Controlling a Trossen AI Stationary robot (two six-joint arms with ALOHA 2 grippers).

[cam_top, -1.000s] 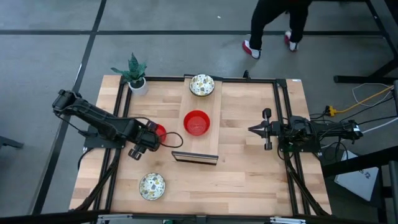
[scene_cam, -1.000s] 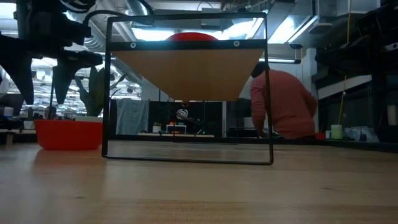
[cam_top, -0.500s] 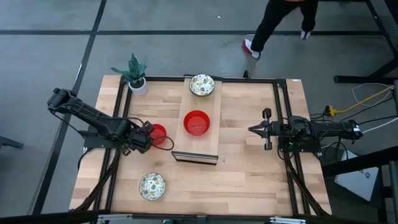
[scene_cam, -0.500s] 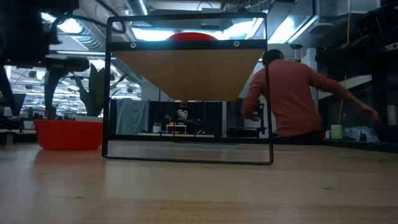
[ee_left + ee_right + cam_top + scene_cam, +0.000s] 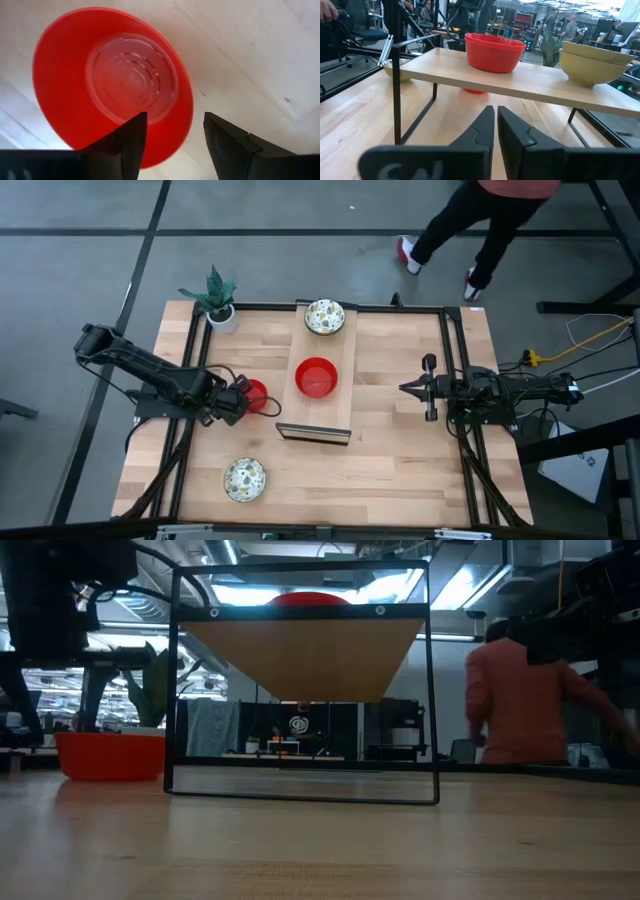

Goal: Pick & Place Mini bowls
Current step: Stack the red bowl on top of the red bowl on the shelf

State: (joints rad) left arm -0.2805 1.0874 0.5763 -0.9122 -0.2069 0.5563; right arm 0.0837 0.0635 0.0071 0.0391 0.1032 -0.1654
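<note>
High view: a glossy red bowl (image 5: 254, 393) sits upright on the bare wood of the table (image 5: 390, 470), just left of the raised shelf (image 5: 337, 408). The left gripper (image 5: 240, 402) hovers at its near-left edge with its fingers (image 5: 125, 142) spread apart, holding nothing; in the left wrist view the bowl fills about the left half of the frame, smooth and shiny, with faint rings in its pale-looking bottom. A second red bowl (image 5: 317, 377) rests on the shelf, and a cream speckled bowl (image 5: 325, 317) sits at the shelf's far end. Another speckled bowl (image 5: 244, 478) stands alone on the table near the front left. That makes two red bowls and two speckled ones in sight.

A second ago the left gripper sat right over the red bowl, hiding most of it; it has since turned, so more of the bowl shows. The bowl itself seems not to have shifted, though the arm hid it too much earlier to be sure. The person (image 5: 490, 210) beyond the table has walked further right.

The right gripper (image 5: 408, 388) waits over the right half of the table, fingers closed and empty, pointing at the shelf. A potted plant (image 5: 216, 298) stands at the far left corner.
</note>
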